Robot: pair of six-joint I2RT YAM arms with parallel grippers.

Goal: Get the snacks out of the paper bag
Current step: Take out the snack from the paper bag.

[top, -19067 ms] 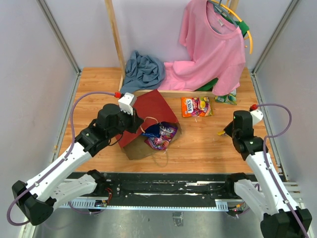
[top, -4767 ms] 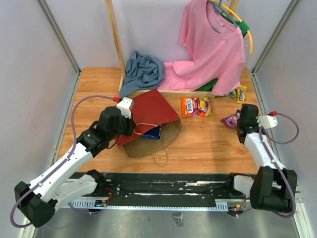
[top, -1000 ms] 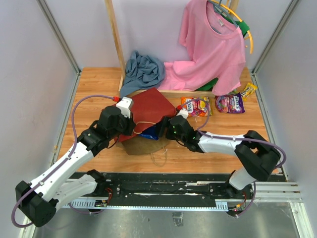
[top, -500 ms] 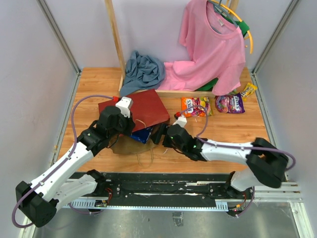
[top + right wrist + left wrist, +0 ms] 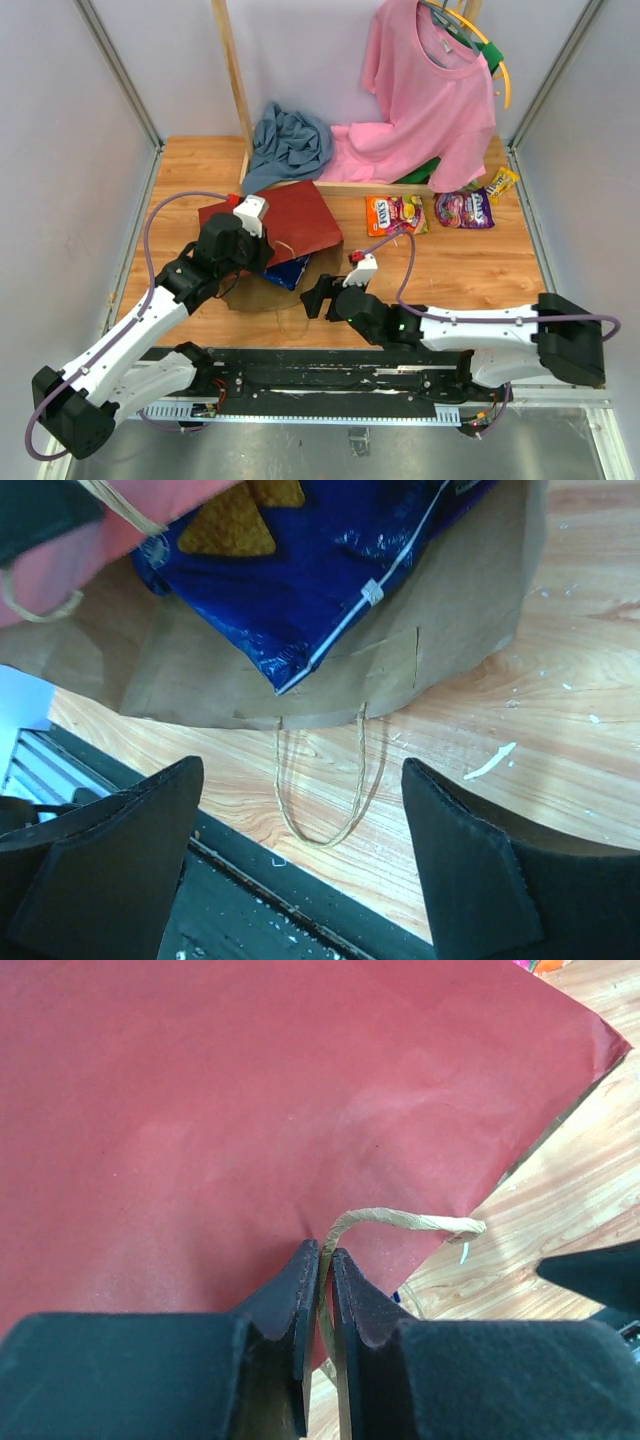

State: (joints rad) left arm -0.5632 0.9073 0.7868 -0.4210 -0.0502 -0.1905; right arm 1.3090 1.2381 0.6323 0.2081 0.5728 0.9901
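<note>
Pinching the upper twine handle [image 5: 400, 1222] between fingers [image 5: 290, 1300] closed tight on it, the left gripper [image 5: 320, 1260] holds the dark red top side of the paper bag [image 5: 300, 215] raised off the brown lower side. The purpose appears to be access. The bag lies on its side on the table [image 5: 450, 275], and without this lift the mouth would lie flat. As held, the mouth gapes toward the right arm.

Contents: one blue chip bag [image 5: 330, 570] shows in the mouth. It rests on the brown lower panel, with one corner near the rim. Whether anything lies deeper inside cannot be told, because the red panel hides the interior.

The right gripper [image 5: 300, 780] hovers just in front of the mouth, low over the table, fingers spread wide and holding nothing. The lower handle [image 5: 320, 800] lies slack on the wood beneath it.

Outside the bag, an orange packet [image 5: 396, 214], a purple packet [image 5: 463, 208] and a yellow packet [image 5: 503, 182] lie in a row toward the far right, well apart from the bag. A pink shirt [image 5: 430, 90] and a blue-grey cloth [image 5: 290, 140] sit behind and play no part.

Judgement: the chip bag is the only item seen left to remove. The next move calls for the spread fingers to advance onto its exposed corner, staying clear of the loose handle, which could snag.
</note>
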